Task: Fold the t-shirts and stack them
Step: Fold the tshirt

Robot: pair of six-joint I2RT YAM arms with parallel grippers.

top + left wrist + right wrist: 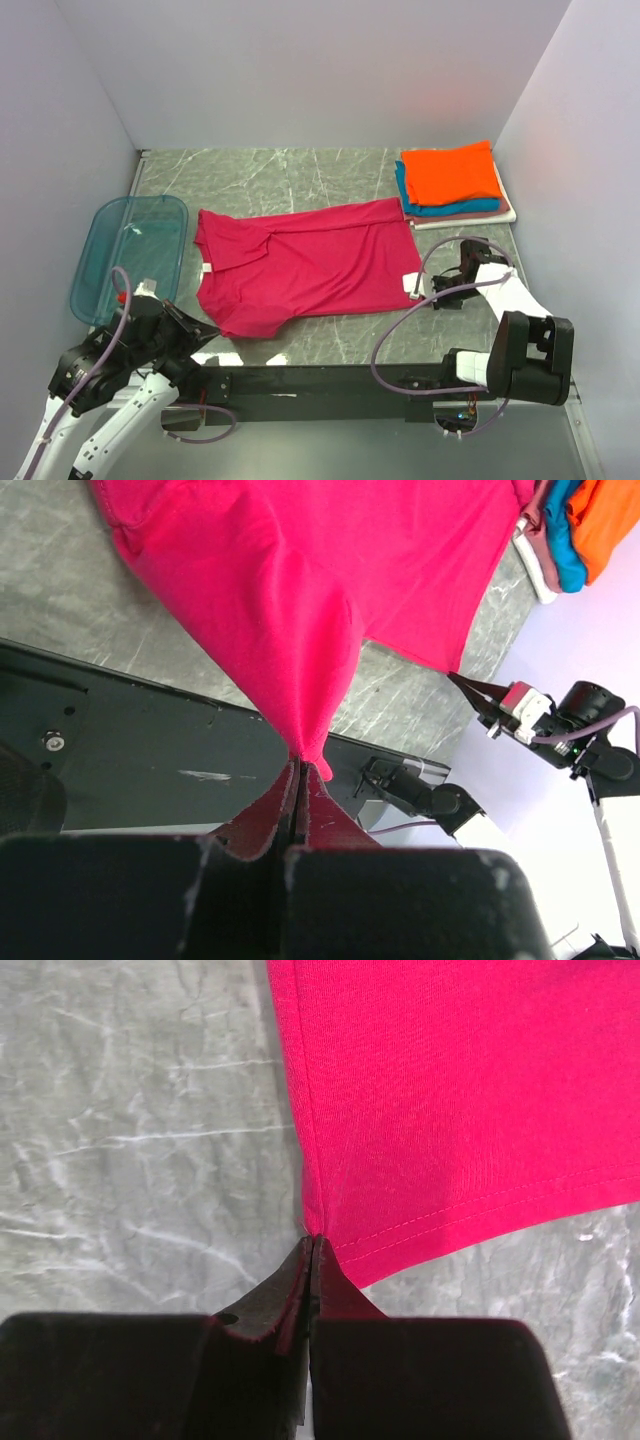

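Note:
A magenta-red t-shirt (300, 262) lies partly folded across the middle of the table. My left gripper (205, 335) is shut on its near left corner, and the cloth rises in a taut peak from the jaws in the left wrist view (300, 763). My right gripper (415, 285) is shut on the shirt's near right hem corner, seen in the right wrist view (313, 1238). A stack of folded t-shirts sits at the back right: orange (450, 172) on top, teal-blue (455, 207) under it, then pinkish and white (470, 217) layers.
A translucent blue plastic tray (130, 255) lies at the left of the table. A black bar (310, 380) runs along the near edge between the arm bases. White walls close in the left, back and right sides.

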